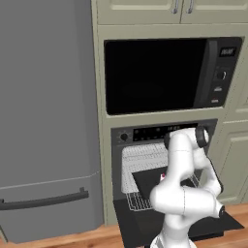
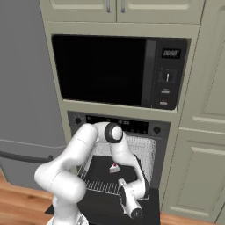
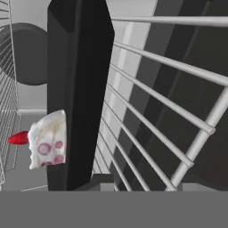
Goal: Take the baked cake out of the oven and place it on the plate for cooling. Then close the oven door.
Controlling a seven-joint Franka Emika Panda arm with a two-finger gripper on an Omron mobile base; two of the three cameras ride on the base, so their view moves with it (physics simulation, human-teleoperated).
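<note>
The oven [image 2: 115,145] stands below the black microwave [image 2: 118,72], its oven door [image 1: 145,225] dropped flat, and the cake [image 2: 114,167], a small white slice with red on top, sits on a dark tray [image 2: 102,170] on the wire rack [image 1: 138,202] inside. The arm reaches down toward the rack; whether the end effector is open or closed cannot be told, with a dark slab edge-on close before the hand camera and the cake just beside it.

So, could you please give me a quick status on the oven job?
Gripper in front of the oven, grip unclear. Cake on dark tray, door down. Nothing blocking.
</note>
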